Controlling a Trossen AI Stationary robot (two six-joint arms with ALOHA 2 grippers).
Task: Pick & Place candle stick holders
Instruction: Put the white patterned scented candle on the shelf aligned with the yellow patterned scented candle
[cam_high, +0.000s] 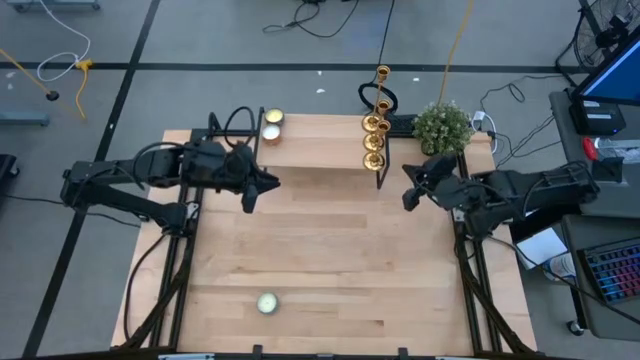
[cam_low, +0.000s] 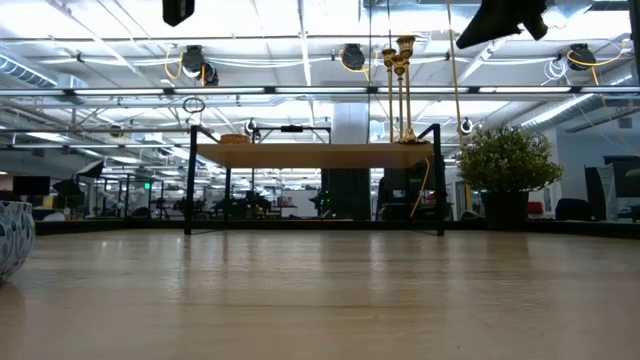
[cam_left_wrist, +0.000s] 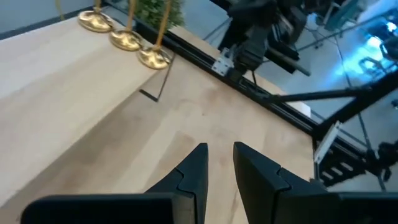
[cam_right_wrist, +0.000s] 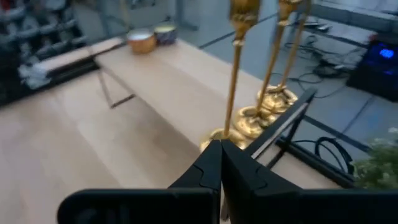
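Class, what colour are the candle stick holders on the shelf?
Shiny gold candle stick holders; clearest in the right wrist view.

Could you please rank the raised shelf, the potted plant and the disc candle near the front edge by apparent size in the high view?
1. Raised shelf
2. Potted plant
3. Disc candle

Counter (cam_high: 330, 260) of pale smooth matt wood, candle stick holders (cam_high: 374, 130) of glossy gold-toned metal, raised shelf (cam_high: 310, 140) of matching wood on thin black metal legs, pincer fingers (cam_left_wrist: 193, 174) of matt black plastic.
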